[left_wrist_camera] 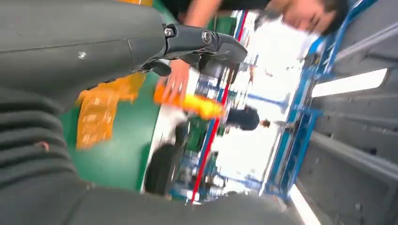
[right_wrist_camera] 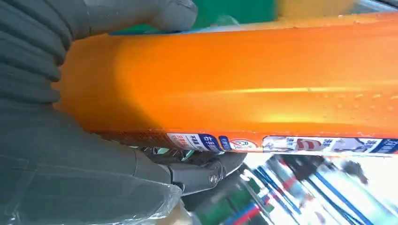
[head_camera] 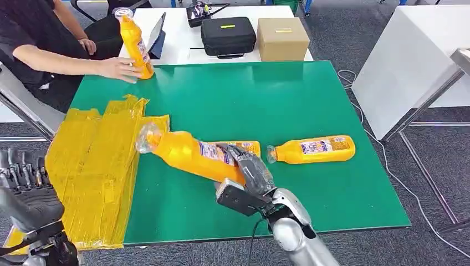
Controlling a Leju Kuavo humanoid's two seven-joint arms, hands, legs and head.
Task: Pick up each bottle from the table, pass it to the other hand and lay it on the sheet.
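My right hand [head_camera: 252, 170] grips an orange bottle [head_camera: 185, 152] around its labelled body and holds it tilted above the green table [head_camera: 266, 100], its clear cap toward the yellow sheet [head_camera: 91, 166]. In the right wrist view the thumb and fingers [right_wrist_camera: 197, 171] wrap that bottle [right_wrist_camera: 244, 79]. Just behind the hand shows what seems to be part of another orange bottle [head_camera: 249, 146]. One more bottle [head_camera: 314, 149] lies on its side to the right. My left hand [head_camera: 25, 185] stands beside the sheet's near left edge, fingers up and holding nothing.
A seated person's hand [head_camera: 119, 67] holds an upright orange bottle [head_camera: 136, 41] at the table's far left corner. Behind stands a white table with a black case [head_camera: 227, 34], a cardboard box [head_camera: 282, 37] and a tablet [head_camera: 158, 36]. Another white table [head_camera: 410, 72] stands right.
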